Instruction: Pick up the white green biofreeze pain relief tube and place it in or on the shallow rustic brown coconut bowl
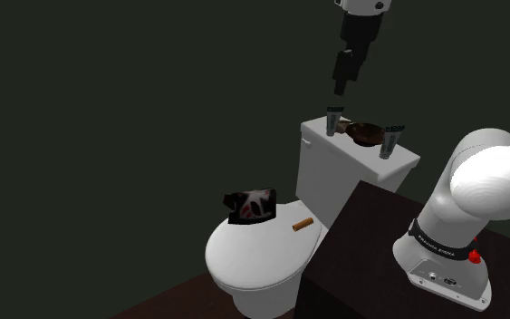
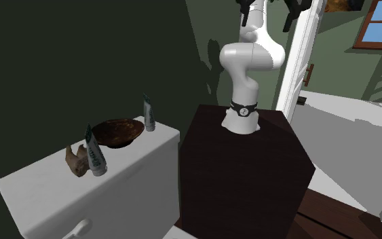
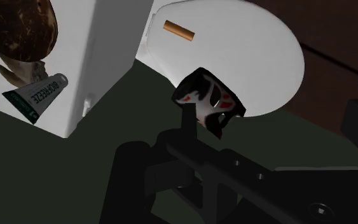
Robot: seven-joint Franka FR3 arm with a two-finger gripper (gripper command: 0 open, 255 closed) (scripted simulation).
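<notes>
- Shoulder view: A dark green wall (image 1: 108,91) backs a white toilet (image 1: 334,181), with the robot's dark stand (image 1: 370,236) close beside it.
- On the tank lid (image 1: 316,136) a tube (image 1: 334,120), a brown bowl (image 1: 366,133) and a second tube (image 1: 391,140) stand in a row, the bowl in the middle.
- The black gripper (image 1: 339,88) hangs high up, well off to one side of the tube. Whether it is open or closed cannot be told.
- On the closed seat lid (image 1: 244,249) lie a black, white and red mask (image 1: 251,206) and a small tan stick (image 1: 303,225), apart from each other.
- Second exterior view: The tube (image 2: 96,153) stands toward the tank's end at this view's left, with a tan lump (image 2: 77,161) just beside it. The bowl (image 2: 118,131) sits next to the tube, and the second tube (image 2: 148,114) stands beyond the bowl, nearer the stand (image 2: 250,176). The white arm (image 2: 247,61) rises from the stand.
- Wrist view: The tube (image 3: 36,95), lettered Biofreeze, is on the tank lid beside the lump (image 3: 18,70) and the bowl (image 3: 18,25). It is well off to one side of the gripper's dark body, and the mask (image 3: 209,102) only looks closer to the gripper.
</notes>
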